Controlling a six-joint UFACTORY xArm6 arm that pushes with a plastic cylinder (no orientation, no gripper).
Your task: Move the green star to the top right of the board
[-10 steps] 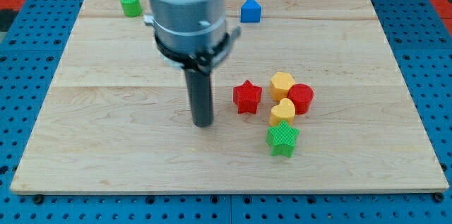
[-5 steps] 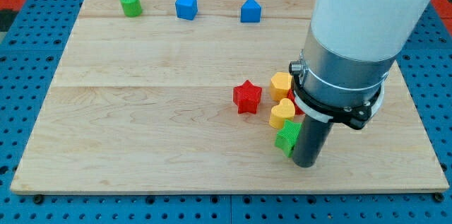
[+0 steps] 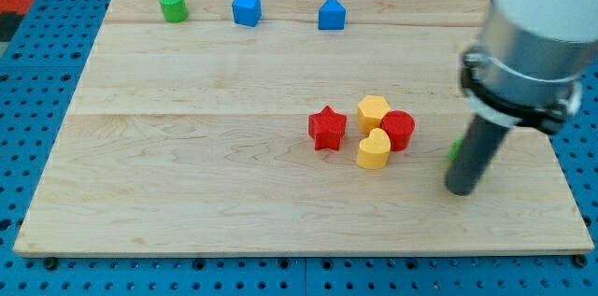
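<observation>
Tip (image 3: 460,190) down on the wooden board (image 3: 187,147) toward the view's lower right, no fingers — just a bare rod, holding nothing. Green star (image 3: 454,151) mostly hidden behind the rod, only a sliver showing at its left edge, touching or just beside. Left of it a cluster: red star (image 3: 327,128), yellow hexagon (image 3: 373,110), red cylinder (image 3: 399,130), yellow heart (image 3: 374,149). Along the view's top: green cylinder (image 3: 172,5), blue cube (image 3: 246,8), blue house-shaped block (image 3: 331,14). No readable writing anywhere.
</observation>
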